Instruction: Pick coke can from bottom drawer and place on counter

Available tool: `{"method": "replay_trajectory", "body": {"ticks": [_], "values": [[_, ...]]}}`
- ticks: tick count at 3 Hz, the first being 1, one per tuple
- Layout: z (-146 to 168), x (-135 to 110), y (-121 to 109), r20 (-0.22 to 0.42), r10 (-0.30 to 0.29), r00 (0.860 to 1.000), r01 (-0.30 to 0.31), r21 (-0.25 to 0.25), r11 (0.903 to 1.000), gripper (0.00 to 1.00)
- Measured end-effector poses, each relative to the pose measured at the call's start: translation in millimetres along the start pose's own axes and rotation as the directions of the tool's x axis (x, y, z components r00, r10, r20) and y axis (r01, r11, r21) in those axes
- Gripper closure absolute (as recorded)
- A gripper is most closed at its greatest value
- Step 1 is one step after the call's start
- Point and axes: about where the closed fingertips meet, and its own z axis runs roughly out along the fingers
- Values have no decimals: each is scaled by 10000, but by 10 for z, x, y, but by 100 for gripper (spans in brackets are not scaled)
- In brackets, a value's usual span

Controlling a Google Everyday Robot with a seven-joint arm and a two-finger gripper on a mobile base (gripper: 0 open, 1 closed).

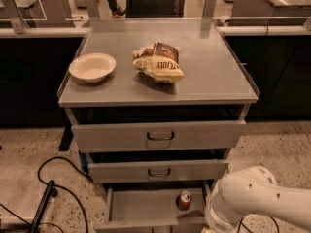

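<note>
Reach step: can (183,200) stands untouched in the open bottom drawer (138,208), arm (257,200) just right of it hides the gripper, its grip impossible to tell; next, lower onto the can.

The gripper is out of sight; only the white arm (257,200) shows, cut off at the bottom and right edges. The bottom edge also cuts the front of the bottom drawer (141,205), and the arm hides its right corner.
</note>
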Motion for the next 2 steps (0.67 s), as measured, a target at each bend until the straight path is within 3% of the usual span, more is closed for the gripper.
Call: {"method": "replay_trajectory", "body": {"ticks": [1, 2], "values": [[685, 86, -20, -357, 872, 9956, -893, -632, 9940, 0], [805, 106, 41, -459, 1222, 9914, -1259, -880, 9881, 0]]}}
